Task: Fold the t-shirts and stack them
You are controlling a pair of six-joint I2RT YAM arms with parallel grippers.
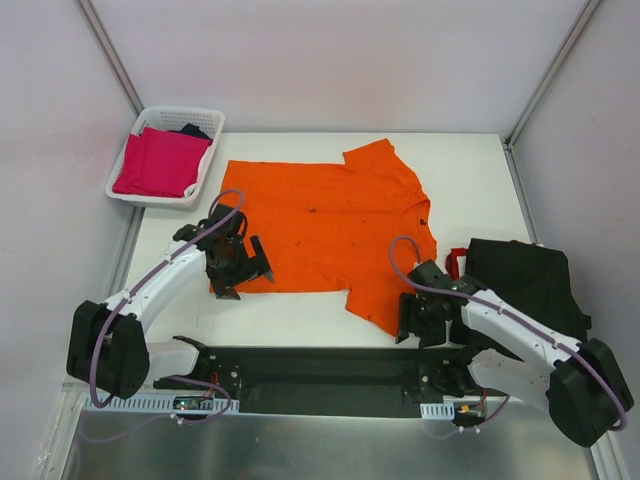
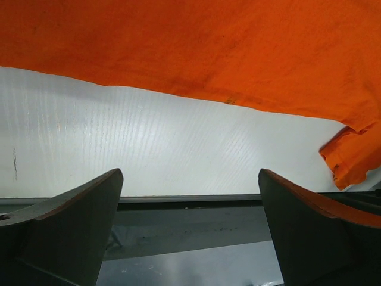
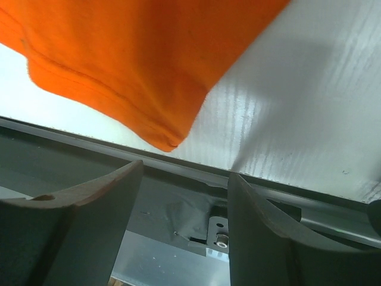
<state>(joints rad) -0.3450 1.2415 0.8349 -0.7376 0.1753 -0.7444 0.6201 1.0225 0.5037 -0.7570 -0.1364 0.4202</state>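
Left gripper [image 1: 243,282] hovers near the front edge of the desk [image 1: 300,310], spread wide and empty, at the near-left hem corner of the orange t-shirt [image 1: 330,220]. Right gripper [image 1: 420,335] has its jaws apart too, holding nothing; the near sleeve tip is just past them. The shirt's flat mid-desk, unfolded; a black t-shirt is heaped at the right edge; the pink one [image 1: 155,160] is in the basket [image 1: 180,112] at the far-left corner. Looks like the grab before the first fold; next I'd pinch hem corner and sleeve, then carry the near side over.

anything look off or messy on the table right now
The orange t-shirt lies flat but skewed, with small dark specks near its middle. The black t-shirt sits bunched at the right edge of the table, unfolded.
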